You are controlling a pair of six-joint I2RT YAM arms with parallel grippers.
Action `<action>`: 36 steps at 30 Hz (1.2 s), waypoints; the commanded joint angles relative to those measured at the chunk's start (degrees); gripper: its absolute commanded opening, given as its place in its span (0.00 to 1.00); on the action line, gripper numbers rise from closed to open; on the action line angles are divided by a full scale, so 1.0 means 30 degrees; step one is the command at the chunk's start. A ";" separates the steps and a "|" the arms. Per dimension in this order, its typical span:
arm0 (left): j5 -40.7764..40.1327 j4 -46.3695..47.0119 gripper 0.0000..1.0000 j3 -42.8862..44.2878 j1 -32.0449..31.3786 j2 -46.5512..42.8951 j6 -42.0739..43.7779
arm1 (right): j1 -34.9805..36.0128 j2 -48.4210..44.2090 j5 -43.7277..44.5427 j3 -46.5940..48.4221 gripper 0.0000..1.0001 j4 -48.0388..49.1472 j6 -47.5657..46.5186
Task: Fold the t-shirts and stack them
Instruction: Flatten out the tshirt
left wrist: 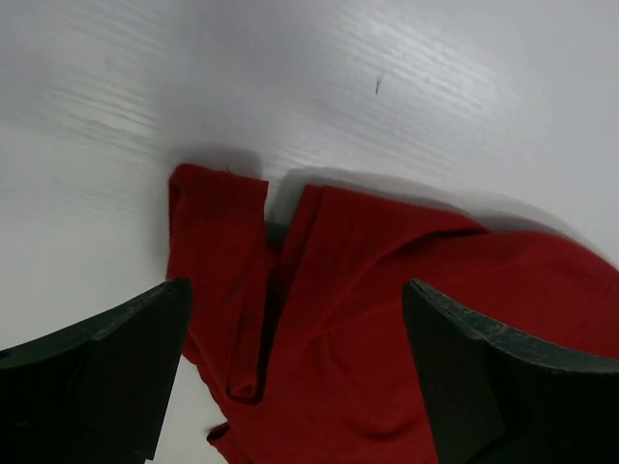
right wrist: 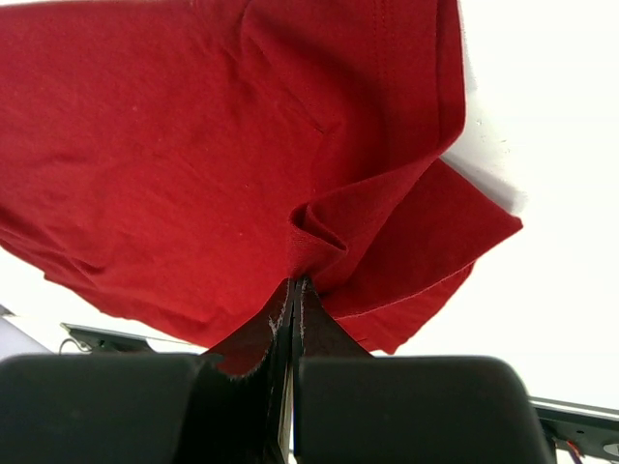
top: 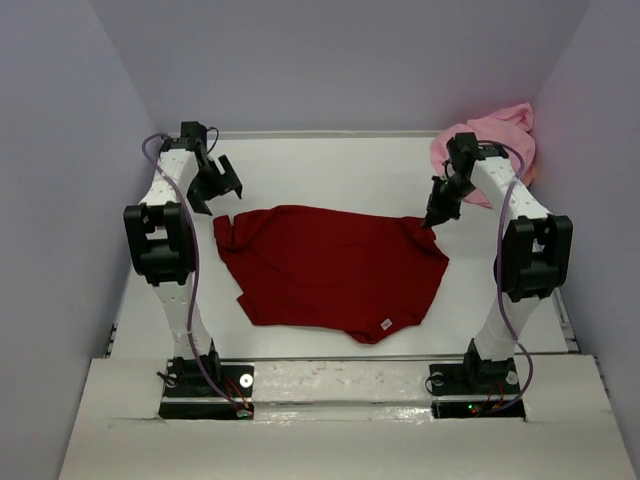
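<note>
Dark red shirt (top: 335,270) lies widthwise on the table (top: 330,165), right hand (top: 432,222) pinching its right corner, left hand (top: 222,188) open.

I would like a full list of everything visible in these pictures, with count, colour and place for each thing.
Dark red cloth t-shirt: one, dark red, spread out on the middle of the table.
Light pink cloth t-shirt: one, pink, crumpled at the far right corner.
White table: one, white, under both shirts.
Left gripper: one, black, open, over the red shirt's far left sleeve, holding nothing.
Right gripper: one, black, shut on the red shirt's far right edge.
</note>
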 commanded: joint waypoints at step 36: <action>1.1135 0.7459 0.93 -0.6263 0.1524 0.0552 0.0806 | -0.0033 -0.0841 -0.0566 -0.0579 0.00 0.0585 0.0359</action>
